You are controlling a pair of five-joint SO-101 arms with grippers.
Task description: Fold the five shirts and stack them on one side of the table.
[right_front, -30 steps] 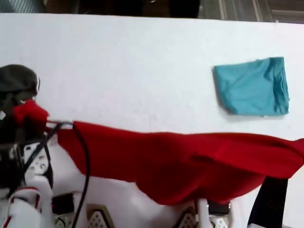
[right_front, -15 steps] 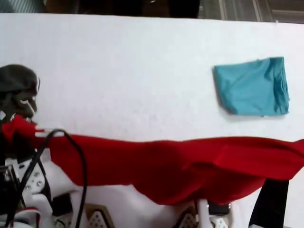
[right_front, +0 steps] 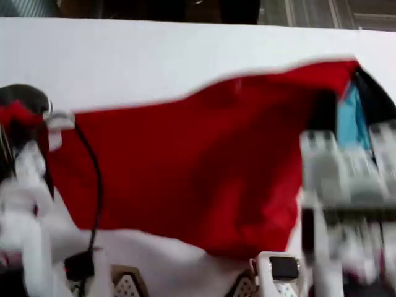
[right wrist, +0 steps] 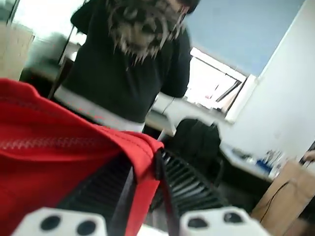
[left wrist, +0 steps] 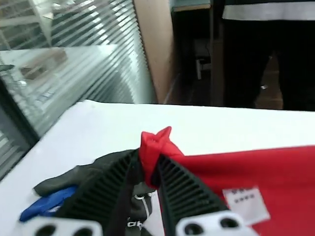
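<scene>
Aloft, both arms point(right_front: 25, 204) point(right_front: 337, 167) (jaws clamped) stretch red shirt point(right_front: 185, 167).

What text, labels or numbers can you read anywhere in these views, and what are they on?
White tag sewn on the red shirt, beside the left end effector: small dark print, too blurred to read.
Pale marks on the dark garment: too small to read.
No other text is legible.

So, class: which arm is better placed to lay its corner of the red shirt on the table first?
Left, probably. The left tool grips its corner of the red shirt low over the table, beside a dark shirt; the right tool holds its corner lifted high, its camera facing the room.
</scene>
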